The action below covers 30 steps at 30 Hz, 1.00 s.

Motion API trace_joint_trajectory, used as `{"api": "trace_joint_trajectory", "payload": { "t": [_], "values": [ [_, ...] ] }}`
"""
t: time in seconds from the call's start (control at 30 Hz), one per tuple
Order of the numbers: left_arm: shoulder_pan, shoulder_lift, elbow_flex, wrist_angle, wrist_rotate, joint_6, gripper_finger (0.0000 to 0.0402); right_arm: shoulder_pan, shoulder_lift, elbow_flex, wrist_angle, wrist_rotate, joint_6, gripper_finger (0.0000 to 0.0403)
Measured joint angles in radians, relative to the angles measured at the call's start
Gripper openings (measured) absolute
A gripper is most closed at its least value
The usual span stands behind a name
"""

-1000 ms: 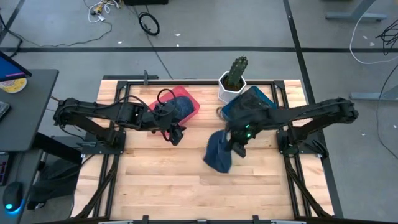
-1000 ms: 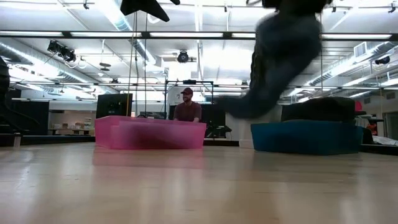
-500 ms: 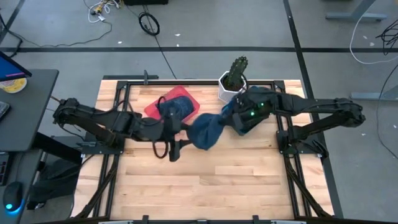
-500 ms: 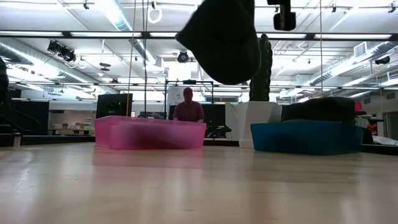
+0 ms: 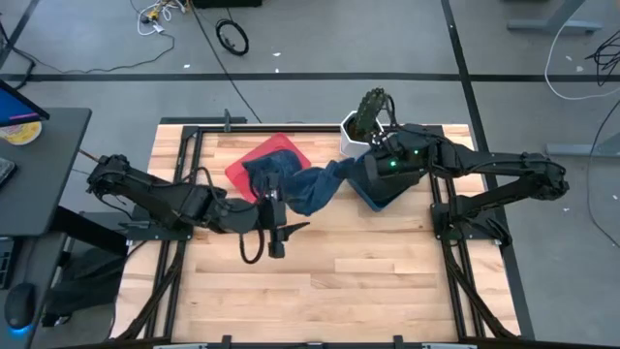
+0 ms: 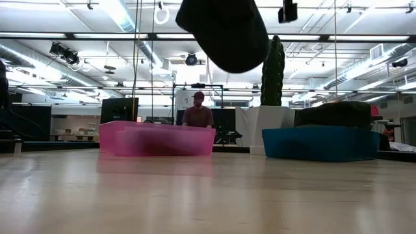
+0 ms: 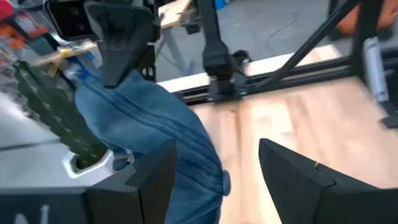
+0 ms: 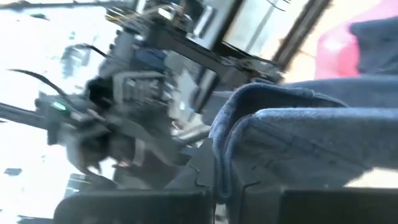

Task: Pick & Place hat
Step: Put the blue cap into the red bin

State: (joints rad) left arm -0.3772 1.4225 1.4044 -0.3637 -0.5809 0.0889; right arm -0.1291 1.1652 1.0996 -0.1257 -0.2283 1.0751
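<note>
The blue denim hat (image 5: 306, 189) hangs in the air from my right gripper (image 5: 361, 171), which is shut on it above the gap between the blue bin (image 5: 389, 184) and the pink bin (image 5: 263, 158). Its free end reaches over the pink bin's near right corner. In the low view the hat (image 6: 224, 32) is high above the table. My left gripper (image 5: 282, 233) is open and empty, nearer the table's near edge, below the hat. In the left wrist view the hat (image 7: 158, 134) shows beyond my open left fingers. My right gripper pinches the hat between its two fingers at one end (image 7: 99, 84), coming from the side. In the right wrist view the denim (image 8: 280, 140) bunches in folds between the fingers. The hat is lifted clear and trails slack from the hold toward the pink bin.
A cactus in a white pot (image 5: 364, 124) stands at the far edge, close behind my right gripper. The blue bin holds dark cloth (image 6: 335, 114). Bare wooden table (image 5: 320, 291) fills the near half. A person (image 6: 197, 112) sits in the room beyond the table.
My right gripper has moved from the table's middle up and toward the far edge, keeping its hold. The hat has swung from below it toward the left, over the pink bin's corner. My left gripper has drawn back toward the near edge.
</note>
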Motion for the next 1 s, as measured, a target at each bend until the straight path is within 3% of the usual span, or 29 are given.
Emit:
{"api": "trace_joint_trajectory", "payload": {
  "t": [0.17, 0.37, 0.67, 0.8, 1.0],
  "values": [
    [0.004, 0.03, 0.0, 0.011, -0.057, 0.054, 0.0232, 0.0, 0.0, 0.0, 0.083, 0.0, 0.05, 0.0004],
    [0.01, 0.046, 0.0, 0.007, -0.221, 0.054, 0.0232, 0.0, 0.0, 0.0, 0.082, 0.0, 0.071, 0.0004],
    [0.035, 0.046, 0.0, 0.007, -0.227, -0.047, 0.0218, 0.001, 0.0, 0.0, 0.084, 0.0, 0.092, 0.0004],
    [0.067, 0.046, 0.0, -0.007, -0.206, -0.184, 0.0173, 0.001, 0.0, 0.0, 0.084, -0.008, 0.095, 0.0004],
    [0.114, 0.046, 0.0, -0.007, -0.018, -0.217, 0.0047, 0.001, 0.0, 0.0, 0.072, -0.02, 0.079, 0.0016]
  ]
}}
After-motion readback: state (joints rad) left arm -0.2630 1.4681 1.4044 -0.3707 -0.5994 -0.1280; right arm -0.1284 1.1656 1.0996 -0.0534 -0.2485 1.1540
